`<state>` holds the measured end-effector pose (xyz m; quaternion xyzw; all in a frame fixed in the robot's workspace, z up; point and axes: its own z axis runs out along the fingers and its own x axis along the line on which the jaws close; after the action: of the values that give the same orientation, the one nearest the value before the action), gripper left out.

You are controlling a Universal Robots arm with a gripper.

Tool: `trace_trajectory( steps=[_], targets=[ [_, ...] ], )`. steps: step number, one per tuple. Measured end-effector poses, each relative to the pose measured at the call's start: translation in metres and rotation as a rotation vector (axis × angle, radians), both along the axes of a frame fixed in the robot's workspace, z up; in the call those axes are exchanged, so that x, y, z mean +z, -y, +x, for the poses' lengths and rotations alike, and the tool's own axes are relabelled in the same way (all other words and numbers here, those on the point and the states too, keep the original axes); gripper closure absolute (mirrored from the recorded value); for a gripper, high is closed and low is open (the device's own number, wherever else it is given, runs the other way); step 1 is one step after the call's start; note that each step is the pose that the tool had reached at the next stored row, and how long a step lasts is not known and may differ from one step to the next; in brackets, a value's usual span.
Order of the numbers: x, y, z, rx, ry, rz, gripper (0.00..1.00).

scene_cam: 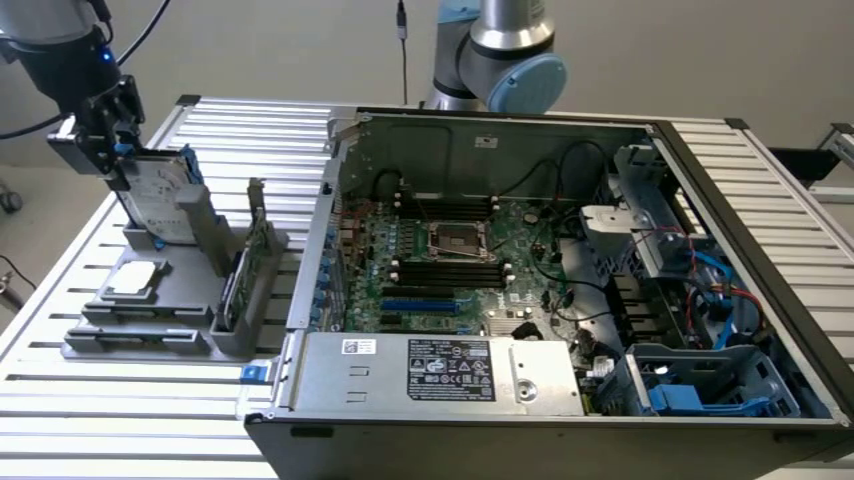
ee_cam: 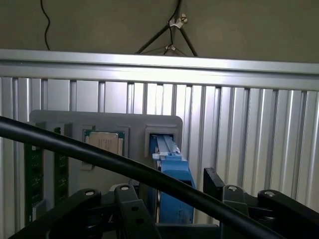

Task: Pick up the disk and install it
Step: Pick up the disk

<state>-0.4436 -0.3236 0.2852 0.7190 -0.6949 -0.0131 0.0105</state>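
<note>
Tool (scene_cam: 118,160) poised at the far end of the grey rack (scene_cam: 200,225), at the exterior view's left; it straddles the upper edge of the disk (scene_cam: 158,190); jaws wide, one on each face of the disk.

Wrist view: tool (ee_cam: 172,188) around the blue frame of the disk (ee_cam: 175,172); a thin strip of tabletop shows between the blue frame and one finger (ee_cam: 214,183), so I log no clamp on it; a black cable (ee_cam: 99,154) crosses in front of my lens.

Disk: upright on its edge, lower end seated in its slot in the rack; silver face and white label towards the exterior camera; blue frame along its edges.

Rack: lies on the slatted metal tabletop (scene_cam: 107,400), just beside the open computer case (scene_cam: 481,145); a flat silver chip (scene_cam: 136,280) lies in a shallow recess near the disk slot, apart from the disk; a green card (scene_cam: 238,275) stands on edge in a slot on the side of the rack nearest the case.

Wrist view of the same: rack (ee_cam: 107,122), chip (ee_cam: 104,142) and green card (ee_cam: 34,169) on the tabletop (ee_cam: 239,124).

Case: lid off, circuit board and wiring exposed; a grey box with a label (scene_cam: 434,370) along its near edge; blue plastic parts in the corner at the exterior view's right.
</note>
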Motion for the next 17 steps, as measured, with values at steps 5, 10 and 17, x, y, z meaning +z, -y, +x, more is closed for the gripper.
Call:
trace_trajectory(
  steps=[5, 10, 17],
  targets=[
    [0.0, -0.002, 0.0, 0.001, 0.0002, -0.0004, 0.4],
    [0.0001, -0.0021, 0.0001, 0.002, 0.0006, -0.002, 0.4],
    [0.0001, -0.0021, 0.0001, 0.002, 0.0009, -0.0037, 0.49]
  ],
)
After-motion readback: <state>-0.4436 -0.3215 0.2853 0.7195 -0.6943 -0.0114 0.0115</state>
